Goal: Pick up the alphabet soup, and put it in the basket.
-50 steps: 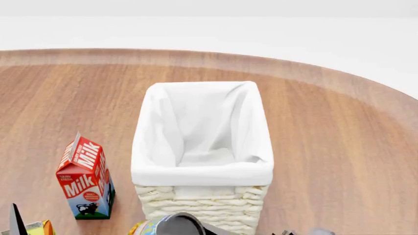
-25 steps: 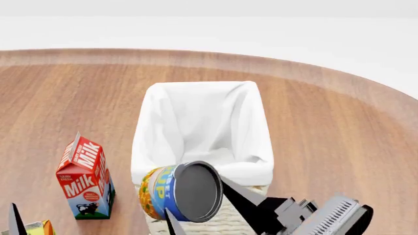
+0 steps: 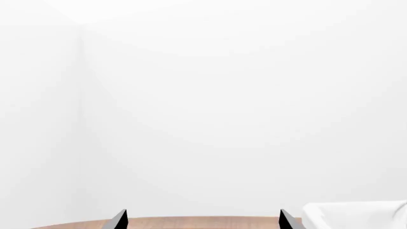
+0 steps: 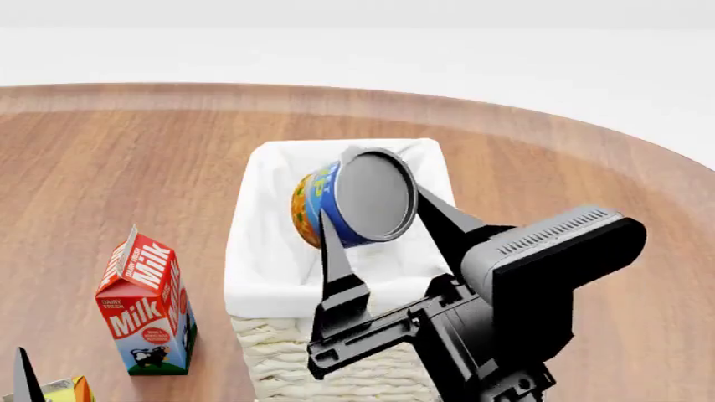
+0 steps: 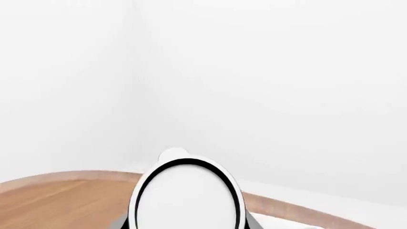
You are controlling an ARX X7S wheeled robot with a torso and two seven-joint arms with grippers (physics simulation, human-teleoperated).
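Holding soup can (image 4: 355,201) sideways over basket (image 4: 259,289) | right fingers (image 4: 335,251) clamping its curved sides | rigid, smooth, likely slippery | left fingers (image 3: 118,220) standing wide, empty

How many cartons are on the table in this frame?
2: the milk carton stands left of the basket; an orange carton is cut off at the bottom-left corner. Others may lie out of view.

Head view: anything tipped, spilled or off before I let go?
Nothing spilled or damaged. The blue-and-yellow alphabet soup can lies on its side in the right gripper, above the cream wicker basket. The red-and-white milk carton stands upright on the wooden table.
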